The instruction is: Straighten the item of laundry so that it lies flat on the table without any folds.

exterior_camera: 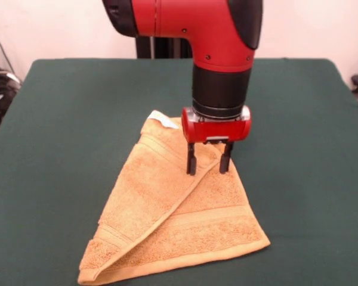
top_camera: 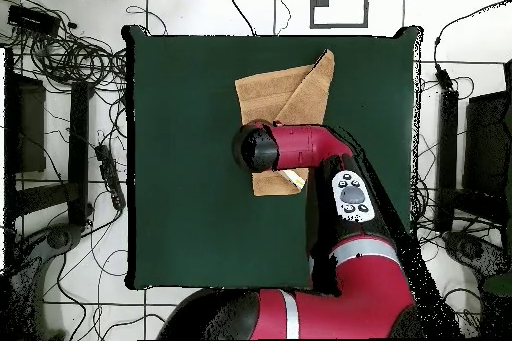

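Observation:
The orange-tan towel [exterior_camera: 173, 214] lies on the dark green table [exterior_camera: 59, 149], folded diagonally so one flap overlaps the rest, with a raised ridge running from near its far corner to the near left corner. Its white tag [exterior_camera: 165, 121] shows at the far corner. Woven stripes run near the front edge. My gripper [exterior_camera: 209, 162] points straight down over the towel's far part, its two black fingers [exterior_camera: 191, 162] apart and touching the fold's upper end. In the overhead view the towel [top_camera: 275, 92] shows partly under the arm's wrist [top_camera: 258, 147].
The red and black arm [top_camera: 340, 197] reaches over the table from the base side. Cables and equipment [top_camera: 60, 57] lie on the floor around the table. Green cloth [top_camera: 180, 177] surrounds the towel on all sides.

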Robot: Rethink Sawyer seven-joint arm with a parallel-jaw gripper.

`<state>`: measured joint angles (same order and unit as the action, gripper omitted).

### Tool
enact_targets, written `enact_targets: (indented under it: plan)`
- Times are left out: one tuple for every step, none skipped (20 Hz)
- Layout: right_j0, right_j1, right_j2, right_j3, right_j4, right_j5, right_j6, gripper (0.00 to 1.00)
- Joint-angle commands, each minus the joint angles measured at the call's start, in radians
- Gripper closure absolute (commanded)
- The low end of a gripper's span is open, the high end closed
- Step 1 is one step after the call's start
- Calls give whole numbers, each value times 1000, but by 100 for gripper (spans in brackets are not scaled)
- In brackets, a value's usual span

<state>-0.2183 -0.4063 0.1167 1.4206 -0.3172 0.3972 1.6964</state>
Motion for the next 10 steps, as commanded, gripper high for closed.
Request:
enact_targets:
  plan:
    - [57,-13,-8,139,64,-42,255,0]
    - [59,-15,-10,142,65,-45,257,0]
    - [60,-13,-11,144,66,-51,258,0]
    - [61,-11,-12,146,67,-57,260,0]
    - [63,-10,-14,148,69,-62,261,0]
    - [67,-7,-17,149,73,-66,264,0]
    - [70,-5,-20,149,77,-69,266,0]
    - [73,-2,-23,146,82,-70,269,0]
    - [75,2,-26,148,87,-75,271,0]
    - [78,6,-28,149,92,-80,274,0]
